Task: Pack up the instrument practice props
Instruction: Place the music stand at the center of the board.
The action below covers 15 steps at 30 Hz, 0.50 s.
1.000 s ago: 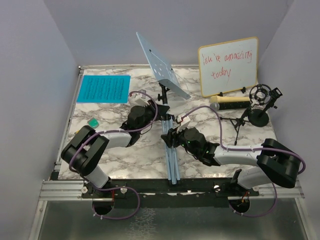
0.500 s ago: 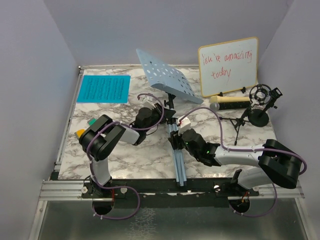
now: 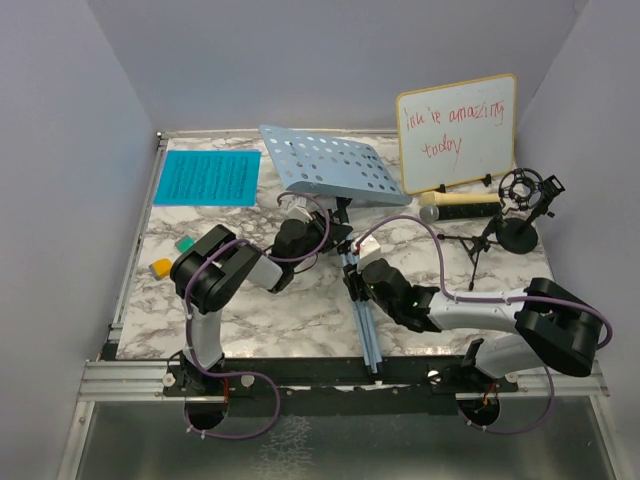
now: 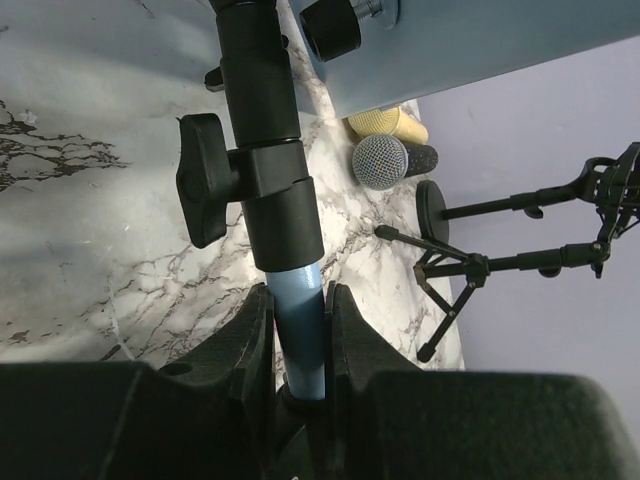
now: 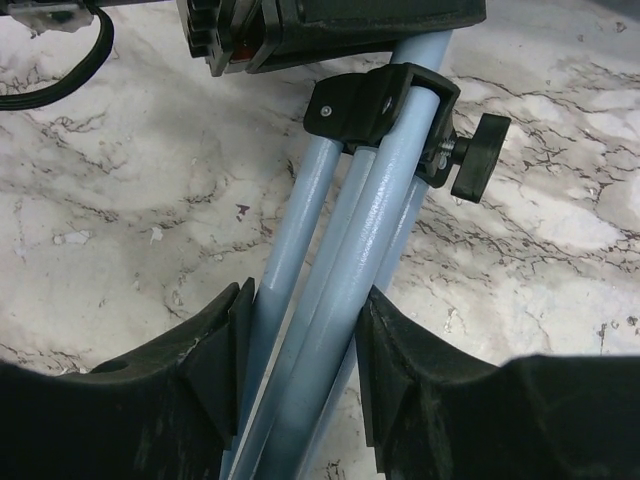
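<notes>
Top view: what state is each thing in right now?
music rack: legs folded, held by both hands
left hand: shut on its pole
right hand: shut around its legs
cyan sheet: lying flat
cream microphone: lying down
studio microphone: standing upright
whiteboard: upright

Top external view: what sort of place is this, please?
Probably a robot lab test cell staged as a music practice corner: a marble-patterned tabletop boxed in by plain lilac walls, holding a light-blue perforated music rack, a cream handheld microphone and a wood-framed whiteboard.
</notes>
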Available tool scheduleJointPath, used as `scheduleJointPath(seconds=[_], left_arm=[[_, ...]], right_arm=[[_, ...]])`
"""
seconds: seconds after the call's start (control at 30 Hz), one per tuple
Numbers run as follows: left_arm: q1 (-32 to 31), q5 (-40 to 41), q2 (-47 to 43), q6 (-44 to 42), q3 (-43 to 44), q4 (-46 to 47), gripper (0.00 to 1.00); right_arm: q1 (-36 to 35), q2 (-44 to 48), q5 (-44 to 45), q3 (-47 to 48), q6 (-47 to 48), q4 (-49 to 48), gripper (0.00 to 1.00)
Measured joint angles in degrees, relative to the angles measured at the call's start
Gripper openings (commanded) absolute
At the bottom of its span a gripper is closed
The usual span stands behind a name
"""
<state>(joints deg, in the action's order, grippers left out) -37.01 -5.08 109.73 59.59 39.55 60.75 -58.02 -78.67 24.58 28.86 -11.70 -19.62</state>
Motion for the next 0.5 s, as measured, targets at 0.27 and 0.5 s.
scheduleJointPath(seconds=[0.27,0.5], left_arm=[[-0.55,0.7,1.92,0.2,-0.02,1.31,0.37],[-0.9,1.77,1.55,0.17,-3.02,3.08,0.45]], right_arm=[[0.04,-0.2,1.2,0.0,-1.77,1.57,0.01],[0.07,-0.63,1.57,0.0,-3.72,1.79,0.01]])
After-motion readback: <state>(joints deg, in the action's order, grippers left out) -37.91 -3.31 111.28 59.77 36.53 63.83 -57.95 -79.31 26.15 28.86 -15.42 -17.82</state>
